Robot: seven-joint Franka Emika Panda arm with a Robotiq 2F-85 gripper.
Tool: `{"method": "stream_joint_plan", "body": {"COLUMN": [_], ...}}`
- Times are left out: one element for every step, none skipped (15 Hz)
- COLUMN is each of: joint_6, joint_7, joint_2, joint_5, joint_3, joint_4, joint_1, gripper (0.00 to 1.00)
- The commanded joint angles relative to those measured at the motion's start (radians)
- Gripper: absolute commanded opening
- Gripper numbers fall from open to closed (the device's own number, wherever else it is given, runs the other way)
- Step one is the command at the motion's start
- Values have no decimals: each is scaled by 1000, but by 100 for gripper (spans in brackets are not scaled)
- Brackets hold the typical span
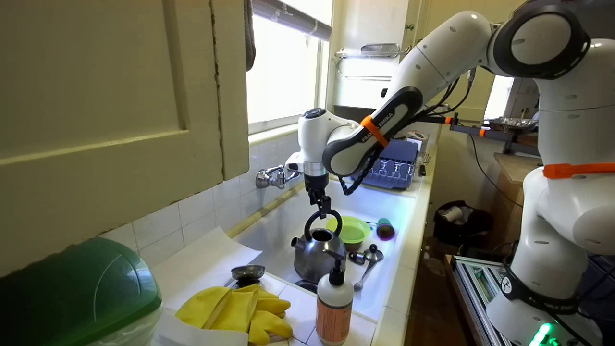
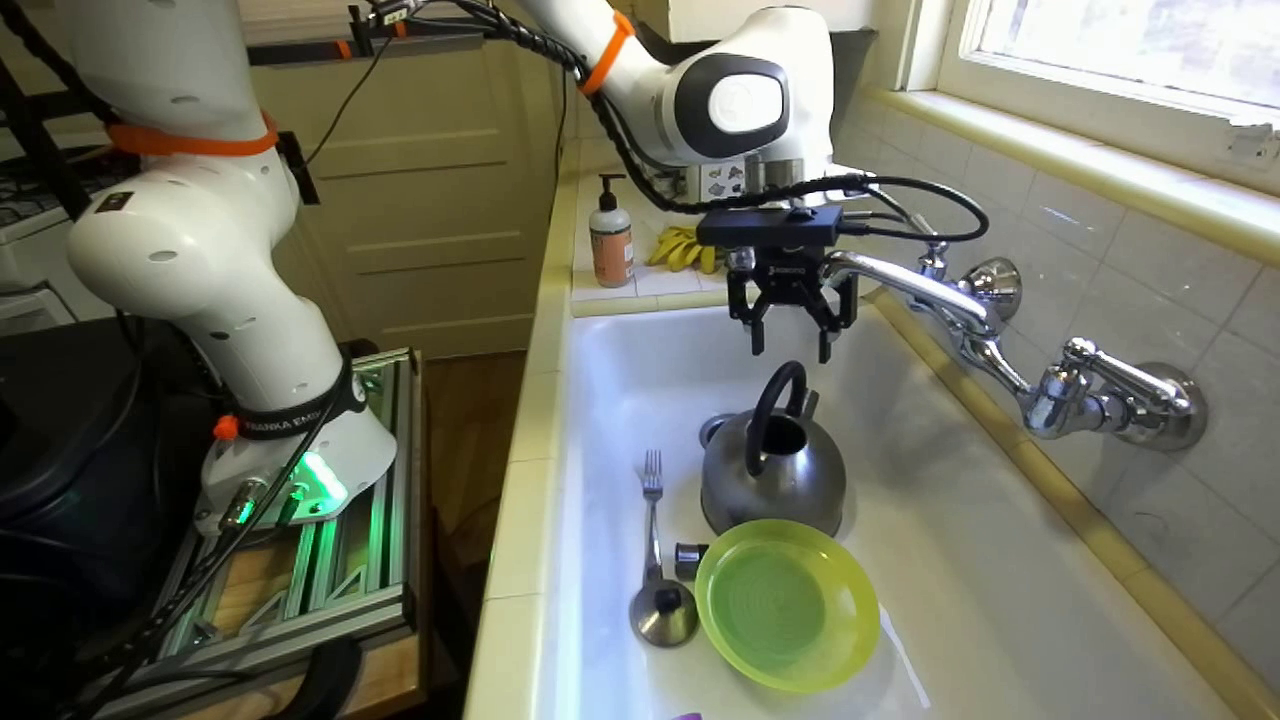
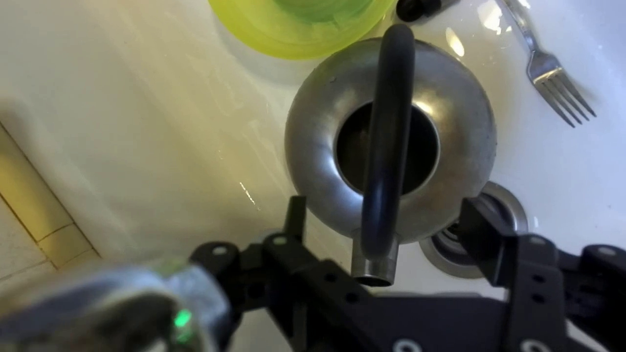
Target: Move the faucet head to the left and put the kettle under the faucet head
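Note:
The steel kettle, in the wrist view [image 3: 459, 132] and both exterior views [image 1: 317, 259] [image 2: 775, 490], stands upright in the sink, its top open. Its dark arched handle [image 2: 765, 410] stands up over the opening. My gripper [image 2: 791, 342] is open and empty above the kettle; in the wrist view its fingers [image 3: 384, 201] lie either side of the kettle's spout and handle end, apart from them. The chrome faucet head [image 2: 915, 285] reaches over the sink with its tip beside the gripper; I cannot tell whether they touch. It is blurred at the wrist view's lower left [image 3: 107, 303].
A yellow-green bowl [image 2: 785, 605] stands against or close to the kettle. A fork [image 2: 652, 490] and a steel lid with a black knob [image 2: 664, 615] lie in the sink. A soap bottle [image 1: 335, 302] and yellow gloves [image 1: 240, 310] are on the counter.

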Motion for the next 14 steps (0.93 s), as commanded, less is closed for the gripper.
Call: {"method": "stream_joint_plan", "body": {"joint_6": [13, 4, -62, -100, -143, -186, -249, -318, -381, -436, -492, -531, -573, -604], "joint_7": [-76, -99, -115, -136, -114, -94, -72, -76, -23, 14, 73, 132, 181, 231], "joint_2": [-9, -16, -29, -46, -62, -92, -118, -144, -182, -215, -260, -300, -340, -375], "joint_5": [62, 91, 133, 185, 196, 221, 245, 299, 322, 351, 350, 341, 338, 330], "joint_3": [44, 58, 76, 95, 99, 106, 109, 116, 110, 106, 100, 96, 91, 86], "joint_4": [-19, -22, -16, -17, -13, -14, -3, 11, 20, 30, 34, 36, 36, 36], "joint_1": [-6, -6, 0, 2, 14, 22, 28, 28, 37, 41, 48, 52, 52, 51], "gripper": [100, 100, 100, 100, 100, 100, 100, 100, 100, 100, 100, 100, 100, 100]}}
